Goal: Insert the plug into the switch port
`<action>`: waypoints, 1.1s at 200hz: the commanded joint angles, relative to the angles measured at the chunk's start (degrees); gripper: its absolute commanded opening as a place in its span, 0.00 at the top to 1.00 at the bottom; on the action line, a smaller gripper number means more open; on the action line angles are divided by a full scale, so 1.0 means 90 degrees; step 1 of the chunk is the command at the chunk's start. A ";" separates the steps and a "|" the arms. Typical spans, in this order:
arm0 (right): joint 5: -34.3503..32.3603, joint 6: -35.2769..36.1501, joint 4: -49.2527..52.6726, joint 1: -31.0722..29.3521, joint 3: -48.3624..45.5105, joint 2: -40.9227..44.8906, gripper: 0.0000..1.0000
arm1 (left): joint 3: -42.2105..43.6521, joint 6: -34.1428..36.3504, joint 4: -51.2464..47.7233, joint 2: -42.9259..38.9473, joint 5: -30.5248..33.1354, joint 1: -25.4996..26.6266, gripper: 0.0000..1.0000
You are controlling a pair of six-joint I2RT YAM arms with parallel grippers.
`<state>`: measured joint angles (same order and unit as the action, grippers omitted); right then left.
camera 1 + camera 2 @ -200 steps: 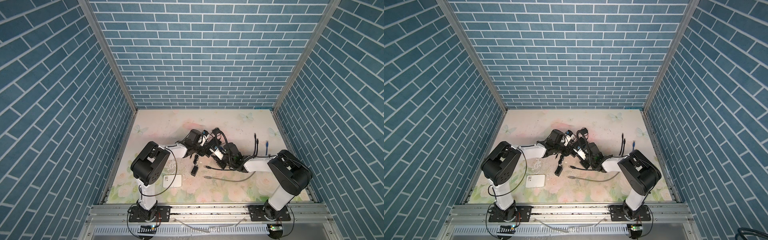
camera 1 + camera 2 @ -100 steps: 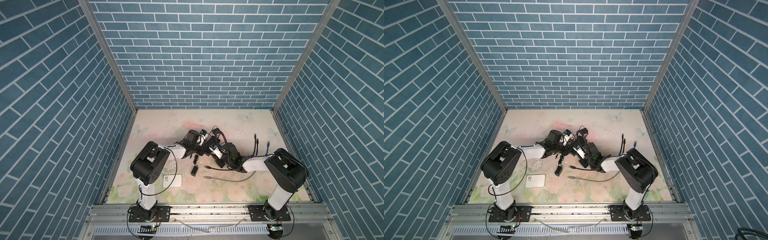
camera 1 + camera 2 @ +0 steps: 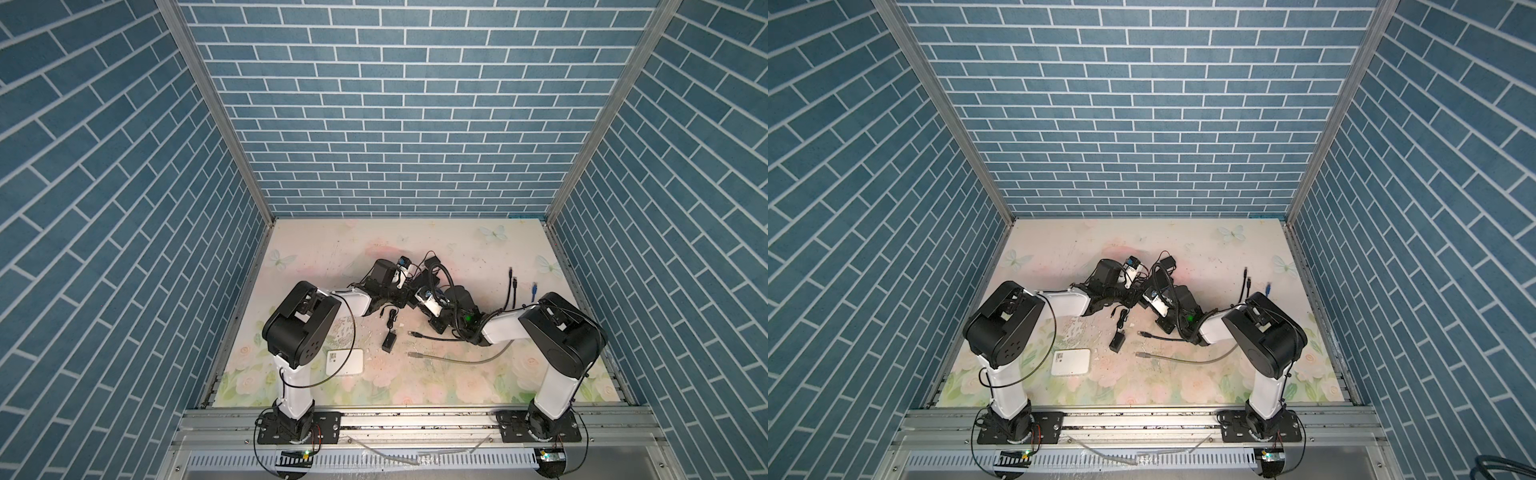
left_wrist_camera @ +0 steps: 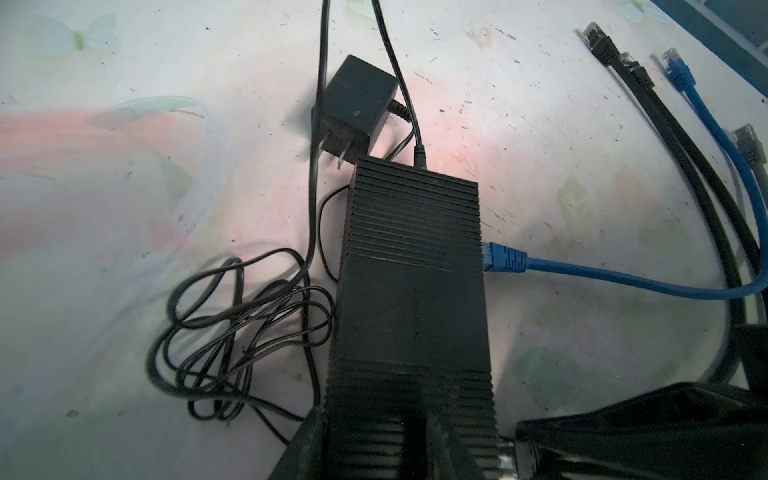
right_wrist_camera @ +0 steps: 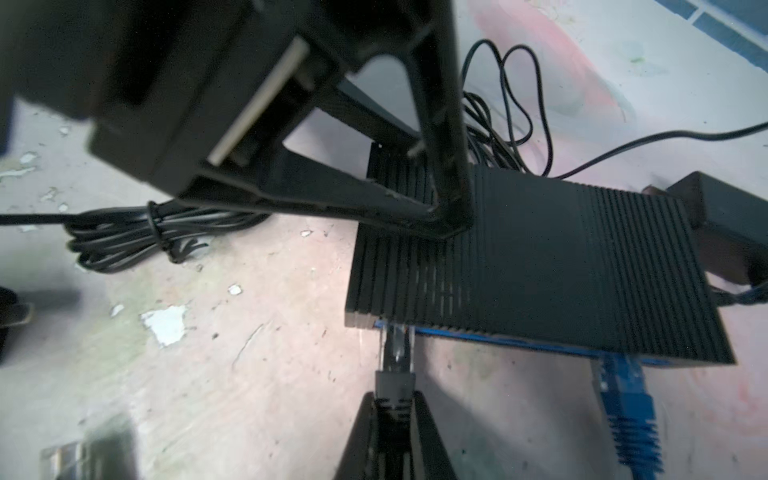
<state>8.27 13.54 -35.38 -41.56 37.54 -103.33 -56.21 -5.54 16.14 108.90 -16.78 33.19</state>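
Dead centre of the table, the right gripper (image 5: 395,409) is clamped on the black plug (image 5: 394,357), pinching its boot. The plug's long axis runs straight out ahead of the jaws, square to the port face of the switch (image 5: 540,257), clear tip at the end port's mouth. Seated or not? Can't tell. The push looks to be along that axis, leftward and far. The left gripper (image 4: 374,436) straddles the switch at that same end; whether it truly grips, can't tell. The blue cable (image 5: 623,386) sits plugged further along the row.
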 commanded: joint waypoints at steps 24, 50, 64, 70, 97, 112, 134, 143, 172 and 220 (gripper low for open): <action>-0.0089 0.0226 -0.2084 -0.0126 0.0319 -0.0087 1.00 | 0.0246 -0.0273 -0.0300 0.0313 -0.1549 0.0820 0.62; -0.0013 0.0276 -0.2166 -0.0128 0.0407 -0.0149 1.00 | 0.0260 -0.0197 -0.0328 0.0300 -0.1697 0.0942 0.62; 0.0045 0.0292 -0.2343 -0.0134 0.0411 -0.0180 1.00 | 0.0203 -0.0178 -0.0386 0.0347 -0.1793 0.0970 0.63; 0.0106 0.0315 -0.2444 -0.0130 0.0400 -0.0194 1.00 | 0.0177 -0.0163 -0.0402 0.0365 -0.1861 0.0980 0.63; 0.0184 0.0303 -0.2589 -0.0134 0.0455 -0.0238 1.00 | 0.0112 -0.0107 -0.0527 0.0390 -0.1879 0.1022 0.63; 0.0180 0.0273 -0.2511 -0.0137 0.0450 -0.0229 1.00 | 0.0104 -0.0089 -0.0593 0.0354 -0.1752 0.1021 0.63; 0.0040 0.0203 -0.2341 -0.0130 0.0328 -0.0178 1.00 | 0.0031 -0.0024 -0.0816 0.0256 -0.1471 0.1003 0.62; -0.0049 0.0145 -0.2212 -0.0131 0.0277 -0.0134 1.00 | -0.0042 -0.0001 -0.0950 0.0206 -0.1337 0.0983 0.61; -0.0397 -0.0018 -0.1934 -0.0130 -0.0029 0.0109 1.00 | -0.0460 0.0067 -0.1480 0.0035 -0.0958 0.0847 0.60; -0.1093 -0.0079 -0.1379 -0.0105 -0.0392 0.0559 1.00 | -0.1115 0.0219 -0.2084 -0.0005 -0.0493 0.0715 0.51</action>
<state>2.17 13.43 -40.23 -41.98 33.69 -102.26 -64.38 -4.01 4.49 109.62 -13.32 36.25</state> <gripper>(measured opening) 0.128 0.455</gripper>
